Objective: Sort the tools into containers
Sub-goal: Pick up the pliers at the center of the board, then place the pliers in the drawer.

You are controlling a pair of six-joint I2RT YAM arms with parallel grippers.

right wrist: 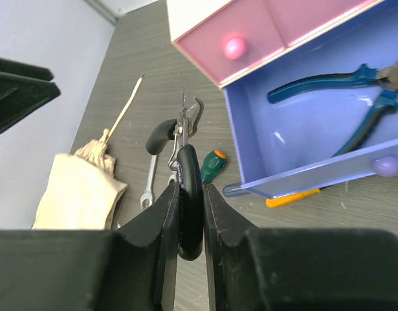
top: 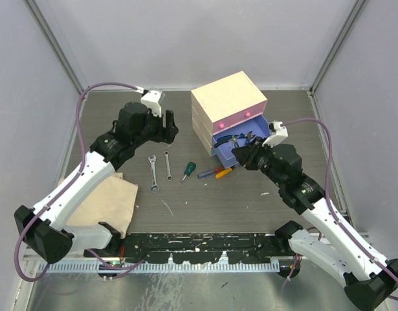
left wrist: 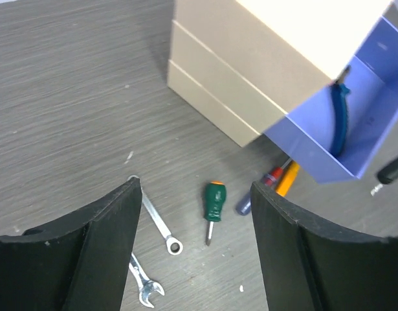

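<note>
A grey wood-grain tabletop (top: 250, 201) carries a cream box-shaped chest (top: 228, 97). Its pink drawer (right wrist: 231, 39) is closed and its blue drawer (right wrist: 302, 133) is pulled out, with blue-handled pliers (right wrist: 315, 81) lying inside. A beige folded cloth (top: 108, 197) lies near the left arm's base. The left pincer (left wrist: 193, 194) hovers above the tabletop, its fingers spread wide and empty. The right pincer (right wrist: 191, 188) is clamped on a small black-handled metal tool (right wrist: 161, 135) just before the open drawer. A silver wrench (top: 153, 173), a second silver wrench (top: 167, 165) and a green-handled screwdriver (top: 187, 170) lie loose. A red-handled screwdriver (left wrist: 274, 176) and an orange-handled screwdriver (left wrist: 287, 183) poke out from under the drawer.
</note>
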